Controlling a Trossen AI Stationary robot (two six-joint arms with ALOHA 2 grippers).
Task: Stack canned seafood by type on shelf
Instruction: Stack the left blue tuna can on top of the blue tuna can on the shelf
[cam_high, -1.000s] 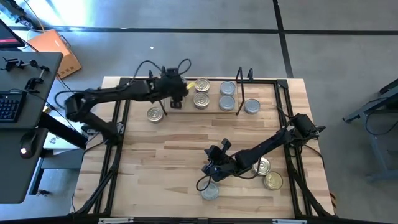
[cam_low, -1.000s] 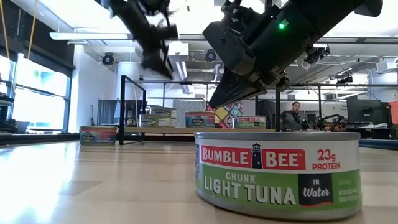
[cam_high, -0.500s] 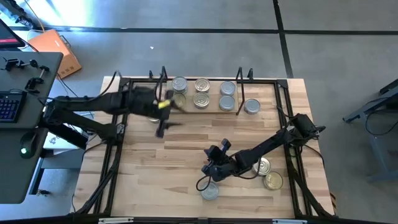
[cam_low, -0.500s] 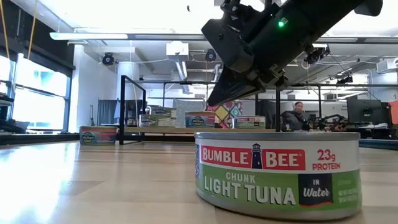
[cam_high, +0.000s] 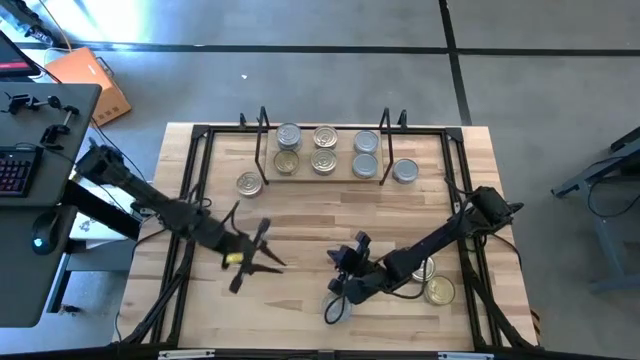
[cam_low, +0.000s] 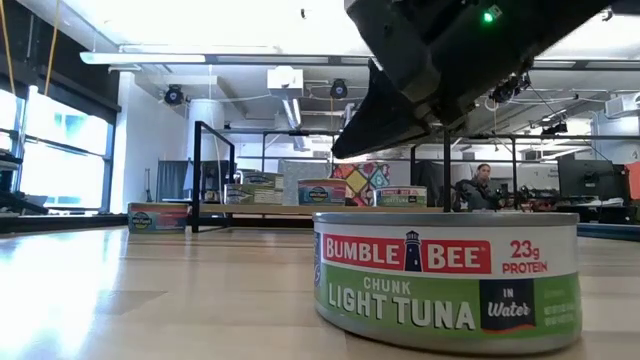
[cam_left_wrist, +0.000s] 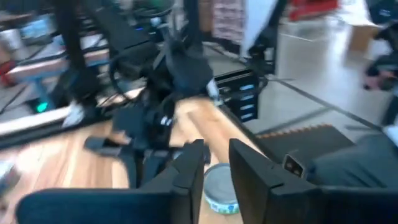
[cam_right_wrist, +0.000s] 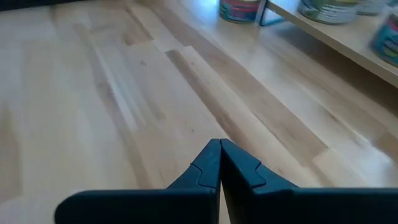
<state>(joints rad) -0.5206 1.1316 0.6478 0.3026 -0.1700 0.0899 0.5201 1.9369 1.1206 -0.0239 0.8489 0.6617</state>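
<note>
Over the front of the table, our left gripper (cam_high: 252, 262) hangs empty, fingers a narrow gap apart. The nearest loose tin (cam_high: 337, 306) sits at the front edge just beside our right gripper (cam_high: 342, 283), which is pinched shut on nothing. Six tins already sit on the shelf (cam_high: 320, 174) at the back. We'd spread the left fingers wide first, come straight down over the tin's round wall, and keep clear of the right arm.
</note>
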